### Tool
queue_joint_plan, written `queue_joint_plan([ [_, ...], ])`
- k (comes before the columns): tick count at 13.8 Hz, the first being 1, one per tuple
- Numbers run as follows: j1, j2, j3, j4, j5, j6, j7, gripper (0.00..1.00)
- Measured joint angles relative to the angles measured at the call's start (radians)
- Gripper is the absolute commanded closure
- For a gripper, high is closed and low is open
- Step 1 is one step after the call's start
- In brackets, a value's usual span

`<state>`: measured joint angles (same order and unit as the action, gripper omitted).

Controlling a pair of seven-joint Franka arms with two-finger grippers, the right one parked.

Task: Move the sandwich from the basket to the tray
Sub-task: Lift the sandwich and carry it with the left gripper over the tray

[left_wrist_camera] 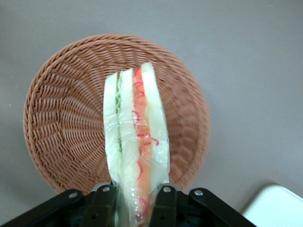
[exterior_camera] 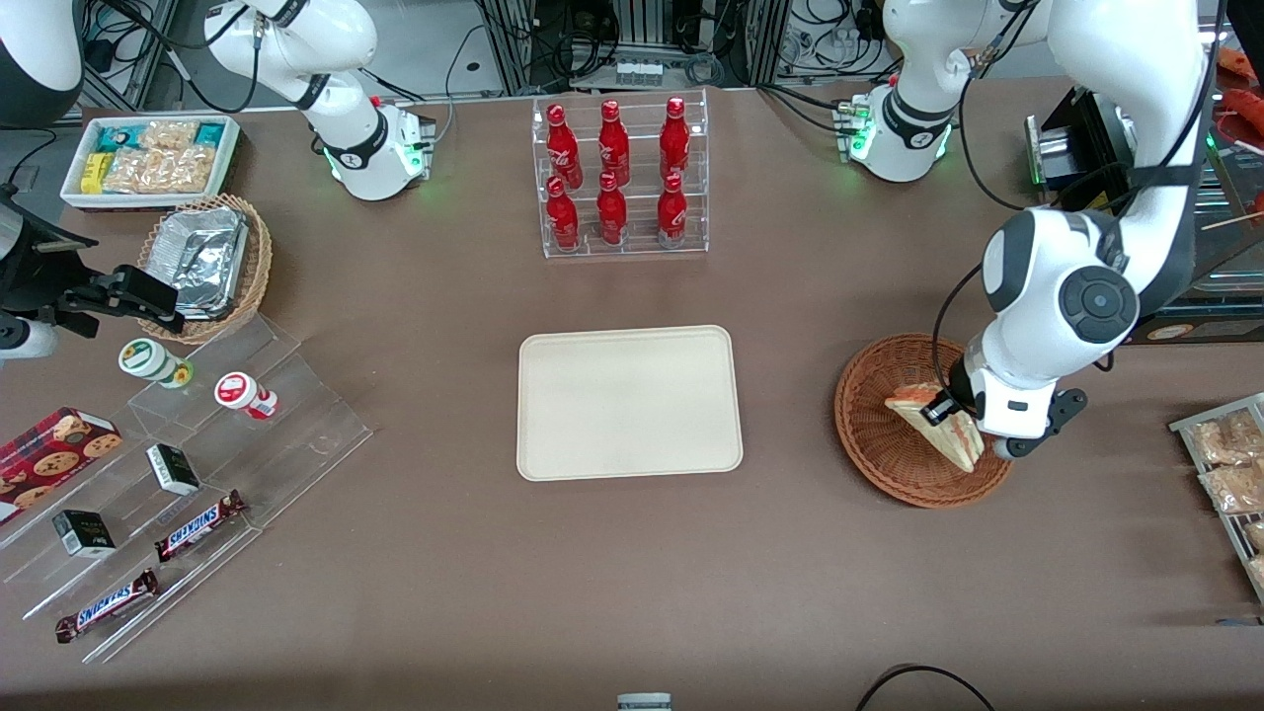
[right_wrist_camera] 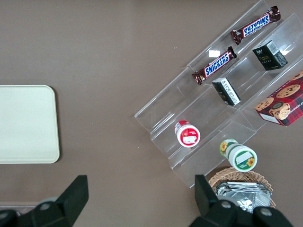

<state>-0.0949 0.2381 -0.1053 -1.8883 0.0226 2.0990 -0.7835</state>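
The clear-wrapped sandwich (exterior_camera: 928, 420) (left_wrist_camera: 137, 137), white bread with red-orange and green layers, is pinched between the fingers (left_wrist_camera: 165, 203) of my left gripper (exterior_camera: 963, 423) (left_wrist_camera: 136, 197). The gripper is shut on its wide end, and the wedge points away from the wrist over the reddish-brown wicker basket (exterior_camera: 874, 434) (left_wrist_camera: 61, 118). I cannot tell whether its tip still touches the weave. The cream tray (exterior_camera: 628, 403) (left_wrist_camera: 277, 208) (right_wrist_camera: 26, 123) lies flat and bare at the table's middle, beside the basket toward the parked arm's end.
A clear rack of red bottles (exterior_camera: 620, 178) stands farther from the front camera than the tray. A wire rack of snack packets (exterior_camera: 1224, 464) sits at the working arm's end. An acrylic stand with snacks (exterior_camera: 188, 464), a tan basket with foil trays (exterior_camera: 207, 262) and a white bin (exterior_camera: 148, 158) lie toward the parked arm's end.
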Motion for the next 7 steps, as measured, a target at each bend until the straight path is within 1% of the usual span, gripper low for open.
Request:
queue_joint_plan([
  [3,-0.103,0.011,-0.003,0.136,0.000,-0.123,-0.014,0.87],
  [4,-0.144,0.024,-0.004,0.173,0.000,-0.155,-0.028,0.88],
  [5,-0.182,0.042,-0.004,0.206,0.003,-0.174,-0.039,0.91],
  [7,-0.251,0.082,-0.005,0.253,0.010,-0.181,-0.045,0.92],
])
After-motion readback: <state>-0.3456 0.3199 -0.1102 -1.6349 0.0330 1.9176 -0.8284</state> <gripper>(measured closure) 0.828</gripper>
